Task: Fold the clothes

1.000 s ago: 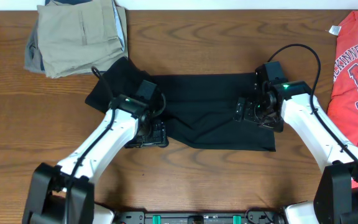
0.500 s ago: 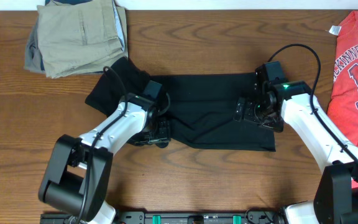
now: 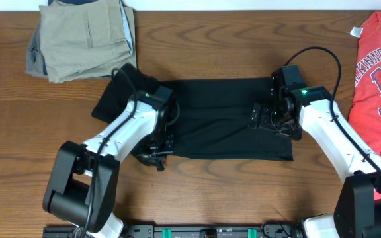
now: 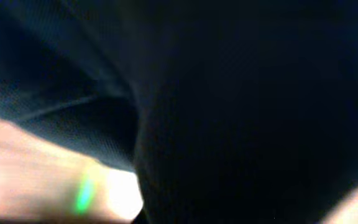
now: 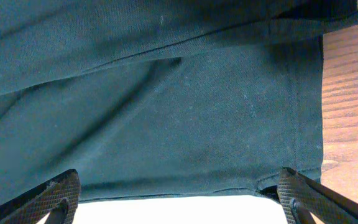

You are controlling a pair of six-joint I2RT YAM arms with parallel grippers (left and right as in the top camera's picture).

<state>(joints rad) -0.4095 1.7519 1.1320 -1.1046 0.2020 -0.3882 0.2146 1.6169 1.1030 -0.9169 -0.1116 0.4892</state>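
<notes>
The left gripper (image 3: 156, 153) was closed tight at the edge of the black T-shirt (image 3: 217, 112). Dark cloth crowded right up against its wrist camera, though whether fabric was pinched between its jaws could not be told. The right gripper (image 3: 260, 118) stood spread wide, holding nothing, with the shirt lying flat on the table (image 3: 210, 192) directly beneath it and stretching away toward the left gripper.

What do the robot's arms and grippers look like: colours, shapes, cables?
The left arm and right arm have white link covers with black joints. A black cable loops above the right one. Two small green strips show between the arms. The left gripper and right gripper are black.
</notes>
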